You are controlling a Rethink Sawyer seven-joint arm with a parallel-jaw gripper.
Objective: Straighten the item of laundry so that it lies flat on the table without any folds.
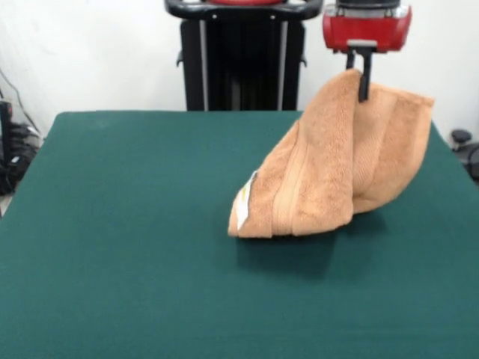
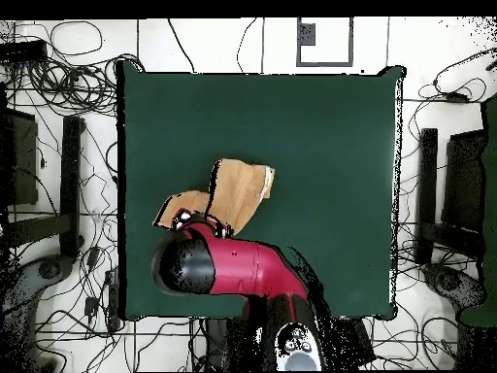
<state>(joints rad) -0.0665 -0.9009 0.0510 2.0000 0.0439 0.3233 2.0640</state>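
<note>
The orange-tan towel (image 1: 329,168) hangs from my gripper (image 1: 363,88) by its top edge, right of the table's middle. It drapes down in a folded tent shape and its lower edge rests on the green table (image 1: 127,224). A small white label (image 1: 244,202) shows at its lower left corner. The gripper is shut on the towel's upper edge, below the red wrist (image 1: 367,28). In the overhead view the towel (image 2: 238,192) pokes out from under the red arm (image 2: 228,264), which hides the gripper.
The robot's black pedestal (image 1: 243,63) stands behind the table's far edge. Cables and stands (image 2: 58,194) lie on the floor around the table. Green cloth spreads wide to the left of the towel in the front view.
</note>
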